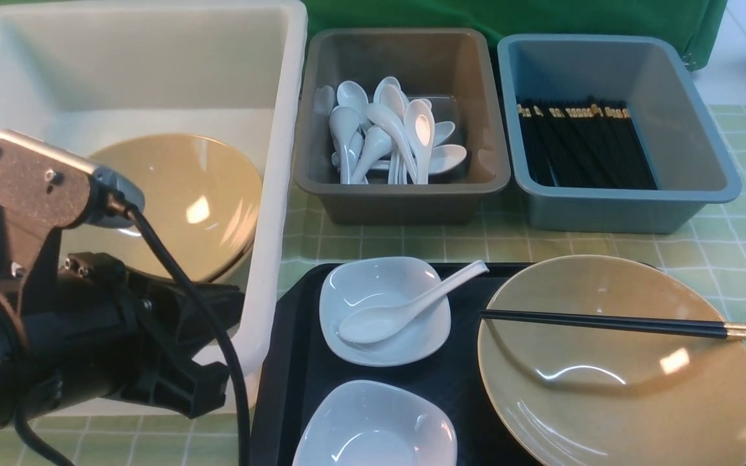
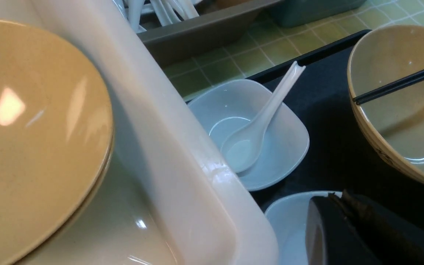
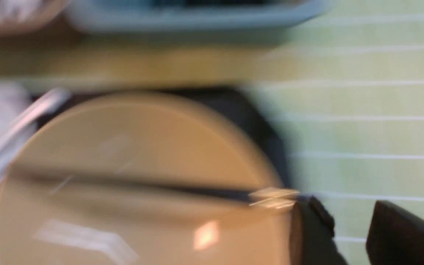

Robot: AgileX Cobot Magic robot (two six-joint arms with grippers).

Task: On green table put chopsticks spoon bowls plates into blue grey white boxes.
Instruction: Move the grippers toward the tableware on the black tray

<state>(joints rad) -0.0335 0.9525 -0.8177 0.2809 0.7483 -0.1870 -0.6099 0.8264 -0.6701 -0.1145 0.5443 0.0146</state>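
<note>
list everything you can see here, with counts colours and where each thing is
white box: one, translucent white, back left
stacked bowls: at least two, tan, inside the white box
brownish-grey box: one, back middle
heaped spoons: many, white, in the brownish-grey box
blue-grey box: one, back right
bundled chopsticks: many, black with gold bands, in the blue-grey box
tray: one, black, front
plates: two, white, left side of the tray
loose spoon: one, white, in the farther plate
large bowl: one, tan, right side of the tray
chopstick pair: one, black, across the large bowl
green table: one, pale green check
left claw: shut, empty, by the white box
right claw: open, empty, near the pair's gold end
</note>
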